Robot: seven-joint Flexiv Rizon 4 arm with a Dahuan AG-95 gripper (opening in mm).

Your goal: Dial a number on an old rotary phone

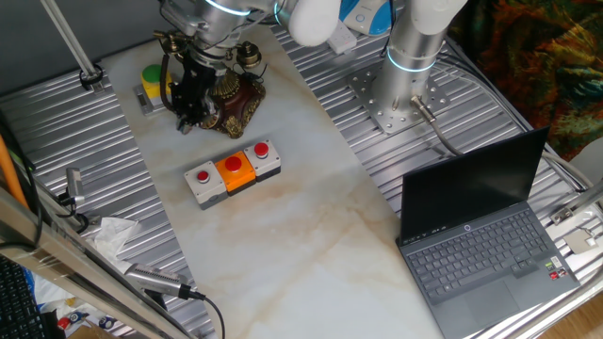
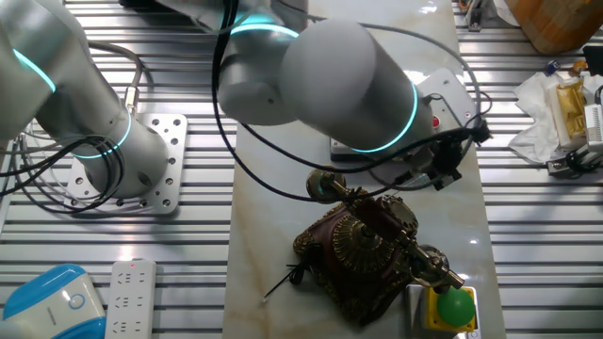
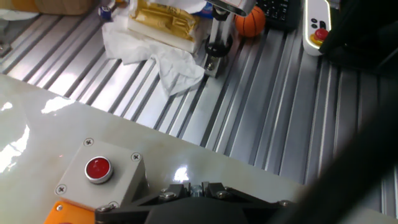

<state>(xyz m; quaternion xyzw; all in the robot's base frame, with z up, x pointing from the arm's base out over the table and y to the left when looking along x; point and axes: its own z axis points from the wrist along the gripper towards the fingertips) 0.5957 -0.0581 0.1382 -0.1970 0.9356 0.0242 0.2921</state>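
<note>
surface: pale marble tabletop (image 1: 311, 245) | surround: ribbed metal bench (image 1: 57, 122) | light: even

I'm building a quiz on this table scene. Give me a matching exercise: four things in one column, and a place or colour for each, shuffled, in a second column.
Things:
1. old rotary phone
2. laptop
3. grey button box
4. crumpled tissue

Descriptions:
A. open, dark screen, on the ridged metal at one corner
B. on the marble, carries red buttons, the middle one on orange
C. white, on the ridged metal off the marble
D. reddish-brown and brass, right beside the hand

Pairs: 1-D, 2-A, 3-B, 4-C
</note>
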